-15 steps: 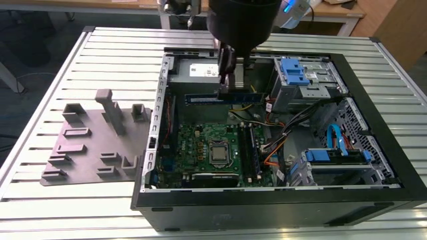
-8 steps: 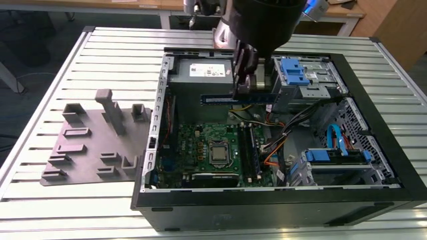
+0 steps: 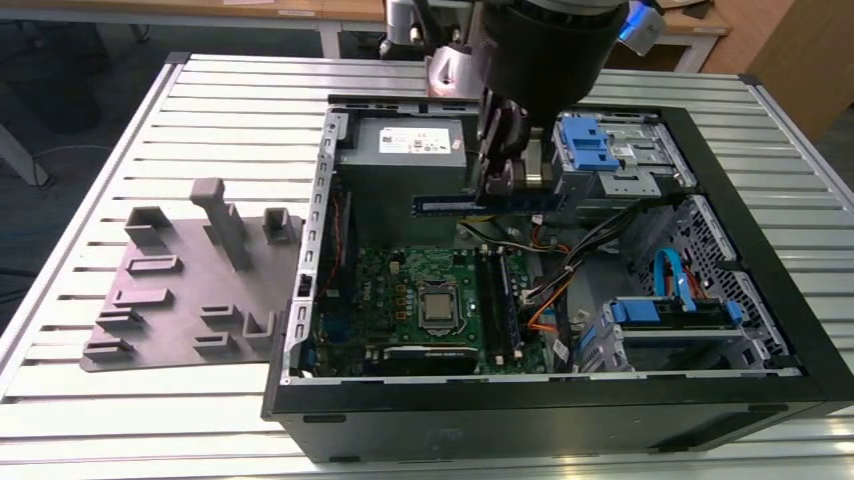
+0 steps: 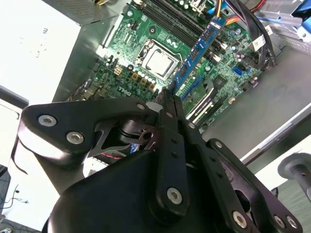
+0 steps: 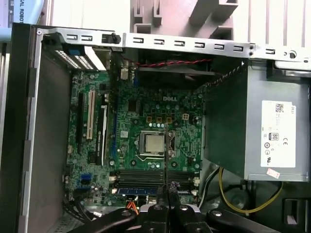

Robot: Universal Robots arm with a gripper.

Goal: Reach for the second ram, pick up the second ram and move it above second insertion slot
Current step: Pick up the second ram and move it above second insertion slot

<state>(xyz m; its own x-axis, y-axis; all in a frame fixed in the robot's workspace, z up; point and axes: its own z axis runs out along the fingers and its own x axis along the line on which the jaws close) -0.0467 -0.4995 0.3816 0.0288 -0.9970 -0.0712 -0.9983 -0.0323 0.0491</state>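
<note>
Claw point(image 3: 497, 190) pinched shut on memory stick point(image 3: 447, 204), 12 o'clock of socket point(image 3: 438, 305); seemingly crosswise to slots point(image 3: 498, 295), so square it up.

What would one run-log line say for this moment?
gripper: shut on second ram | position: held above motherboard inside open case | status: not inserted

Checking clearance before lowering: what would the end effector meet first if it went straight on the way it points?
Probably the memory slots beside the CPU socket: the end effector, shut on the second ram, points down into the open case. Which slot is unclear.
</note>
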